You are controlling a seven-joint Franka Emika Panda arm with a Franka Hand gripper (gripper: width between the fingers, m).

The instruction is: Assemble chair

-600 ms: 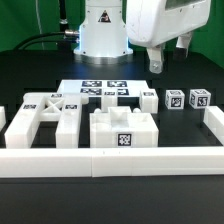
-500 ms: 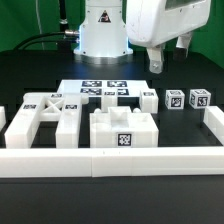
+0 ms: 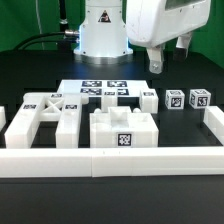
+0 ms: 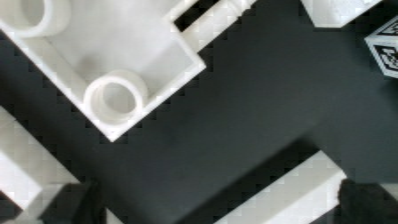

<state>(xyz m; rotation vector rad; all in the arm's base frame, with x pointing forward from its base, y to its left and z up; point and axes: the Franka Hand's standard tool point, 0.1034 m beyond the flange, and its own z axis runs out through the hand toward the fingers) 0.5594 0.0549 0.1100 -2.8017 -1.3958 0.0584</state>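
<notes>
The chair lies in loose glossy white parts. One frame lies at the exterior view's left, and the blocky seat piece (image 3: pixel 124 131) sits in the front middle. Three short tagged posts (image 3: pixel 172 99) stand in a row at the right. My gripper (image 3: pixel 170 56) hangs above the table behind the posts, open and empty. In the wrist view my gripper (image 4: pixel 210 205) has dark fingertips (image 4: pixel 365 200) set wide apart with nothing between them. That view also shows a white part with a round hole (image 4: pixel 116 96) and a tagged post (image 4: pixel 381 52).
The marker board (image 3: pixel 104 90) lies flat in front of the robot base (image 3: pixel 102 30). Long low white border rails run along the front (image 3: pixel 110 160) and the right side (image 3: pixel 214 124). One rail crosses the wrist view (image 4: pixel 267 190).
</notes>
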